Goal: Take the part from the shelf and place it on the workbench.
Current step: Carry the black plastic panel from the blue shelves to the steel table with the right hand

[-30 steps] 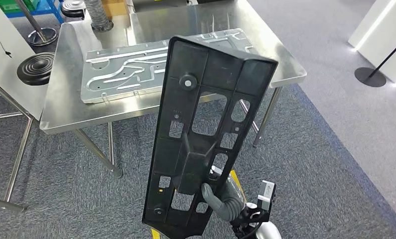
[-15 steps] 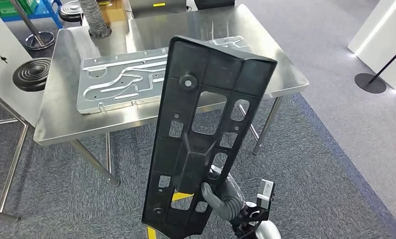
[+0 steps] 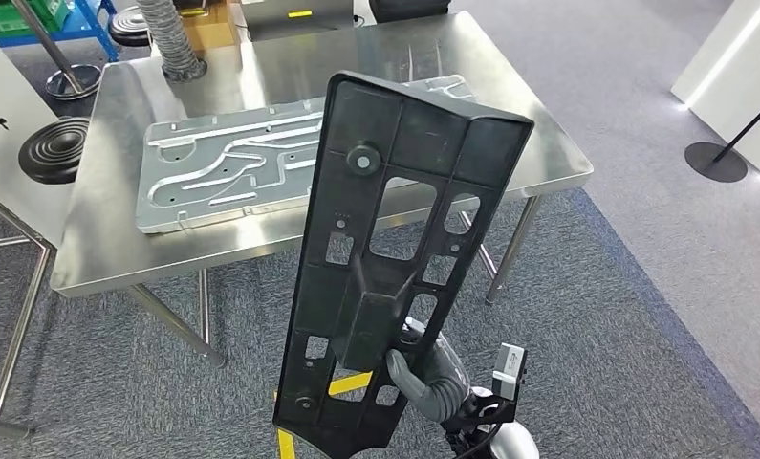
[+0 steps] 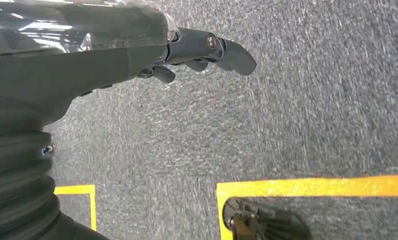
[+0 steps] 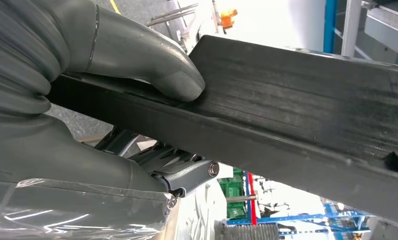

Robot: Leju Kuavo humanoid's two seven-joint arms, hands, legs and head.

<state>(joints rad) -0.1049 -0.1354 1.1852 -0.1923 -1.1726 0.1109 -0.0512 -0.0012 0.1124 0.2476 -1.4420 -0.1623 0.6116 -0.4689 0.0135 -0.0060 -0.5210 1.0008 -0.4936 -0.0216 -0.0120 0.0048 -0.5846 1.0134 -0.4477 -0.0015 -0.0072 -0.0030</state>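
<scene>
Low in front of me, over the grey carpet (image 3: 624,316), my right hand (image 3: 423,382) grips the black part (image 3: 395,258) near its lower end, thumb pressed against the panel's face and the other fingers hidden behind it; from the right wrist view that thumb (image 5: 156,65) lies flat on the dark ribbed plastic (image 5: 297,110), with the rest of the hand clamped under the edge. I hold the part upright and tilted a little, its broad upper end rising in front of the near right stretch of the steel workbench (image 3: 98,249), its rectangular cut-outs showing carpet and table legs through them. It is clear of the workbench, not yet set down on it. On the workbench lies a pressed metal plate (image 3: 213,172) with raised channels, flat, running along the middle toward the near edge; its right end is hidden behind the part. At the far left corner stands a ribbed grey hose (image 3: 165,38). Beside the workbench's left edge, on a white surface, sits a round black ribbed disc (image 3: 55,148). Yellow floor tape (image 3: 347,384) shows just under the part's lower end. My left hand (image 4: 196,50) hangs down over the carpet, holding nothing, its dark fingers stretched out and slightly apart; more yellow tape (image 4: 312,186) crosses the floor beneath it
</scene>
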